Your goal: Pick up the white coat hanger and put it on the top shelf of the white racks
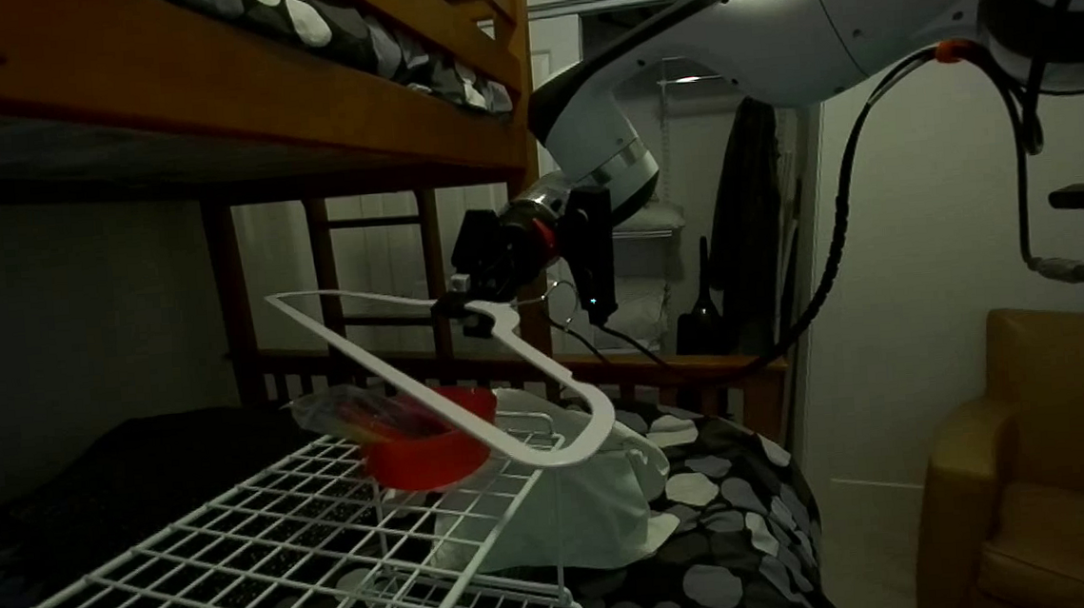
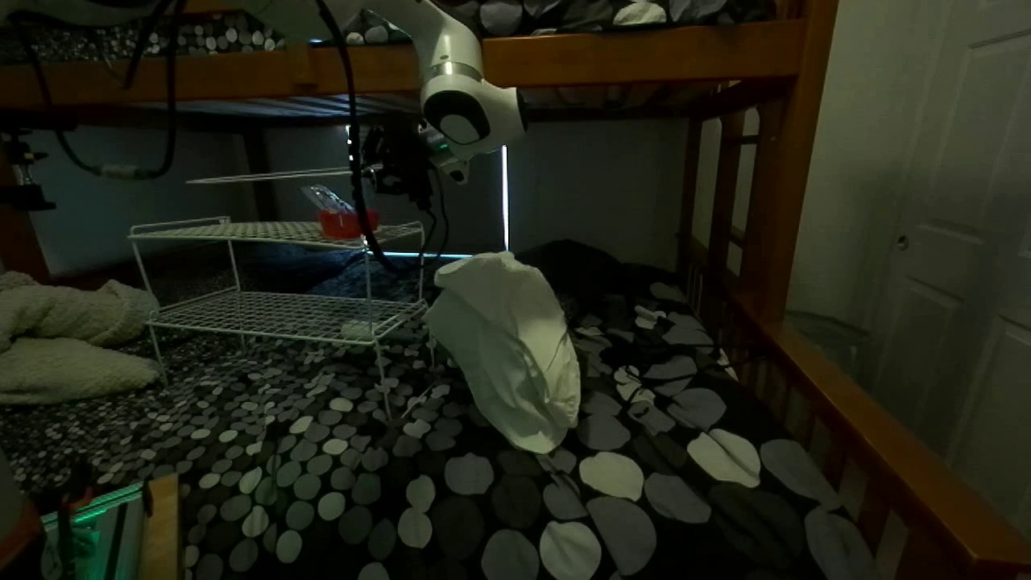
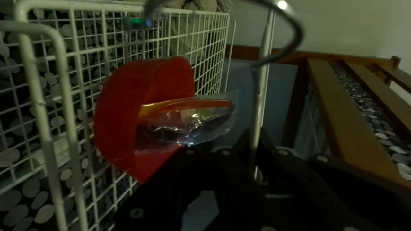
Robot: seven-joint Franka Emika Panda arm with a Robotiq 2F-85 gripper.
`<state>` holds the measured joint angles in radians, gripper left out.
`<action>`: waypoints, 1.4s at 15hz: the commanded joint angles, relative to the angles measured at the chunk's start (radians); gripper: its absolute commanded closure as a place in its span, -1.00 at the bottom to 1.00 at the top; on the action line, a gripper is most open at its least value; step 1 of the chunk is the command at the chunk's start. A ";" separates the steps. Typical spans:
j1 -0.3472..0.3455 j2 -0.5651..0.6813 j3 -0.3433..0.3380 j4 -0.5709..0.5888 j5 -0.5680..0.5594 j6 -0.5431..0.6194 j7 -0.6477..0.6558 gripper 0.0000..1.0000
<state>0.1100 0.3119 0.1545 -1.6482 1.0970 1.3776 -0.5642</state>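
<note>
White coat hanger (image 1: 414,389): left of centre in an exterior view, tilted, raised above the level of the top shelf (image 1: 480,561) and apart from it.
Claw: gripper (image 1: 464,313) near the centre of an exterior view, fingers narrowed and clamped on the hanger near its hook (image 3: 298,32).
White rack (image 3: 40,107): two wire tiers, standing on spotted bedding (image 2: 612,475).
Red tub (image 1: 429,460): on the top shelf, a clear packet (image 3: 192,122) projecting from it.
White cloth (image 2: 507,354): on the bedding, centre of an exterior view, just beside the rack.
Wrist view: hook blurred along the top; fingers too dark to read.
</note>
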 commanded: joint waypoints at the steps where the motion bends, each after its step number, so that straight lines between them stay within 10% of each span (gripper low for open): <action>1: 0.005 0.005 0.010 0.049 0.014 -0.076 -0.021 0.97; 21: 0.071 0.054 0.001 0.076 -0.206 0.124 0.271 0.97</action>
<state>0.1959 0.3679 0.1611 -1.5687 0.9221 1.5014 -0.3314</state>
